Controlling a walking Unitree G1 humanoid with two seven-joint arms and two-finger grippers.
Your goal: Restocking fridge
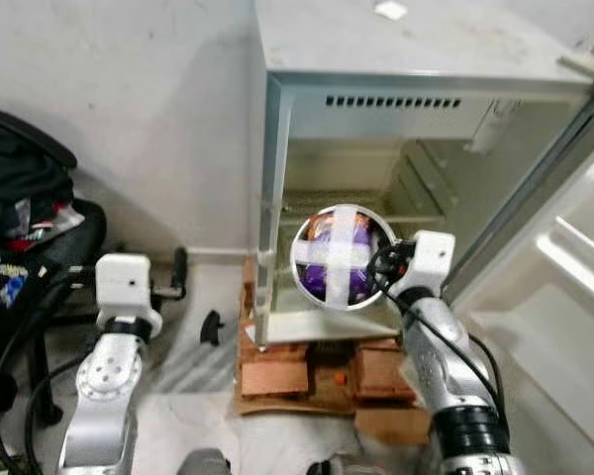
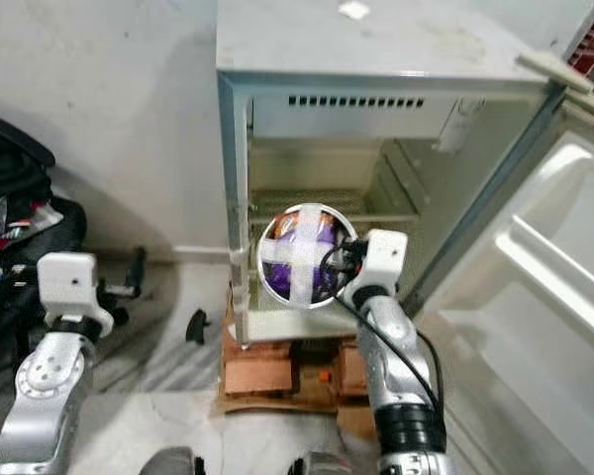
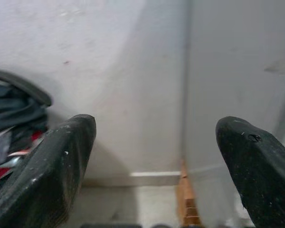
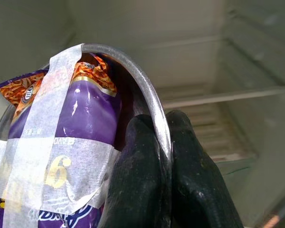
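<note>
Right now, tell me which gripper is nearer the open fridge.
Right. The right gripper holds the metal bowl by its rim at the fridge opening; the left gripper hangs open off to its left, by the wall.

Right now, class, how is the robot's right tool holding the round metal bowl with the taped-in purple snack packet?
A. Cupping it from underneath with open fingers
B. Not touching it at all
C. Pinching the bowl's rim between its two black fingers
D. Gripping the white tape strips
C: in the right wrist view the right tool has its fingers shut on the rim of the round metal bowl, before the open fridge.
</note>
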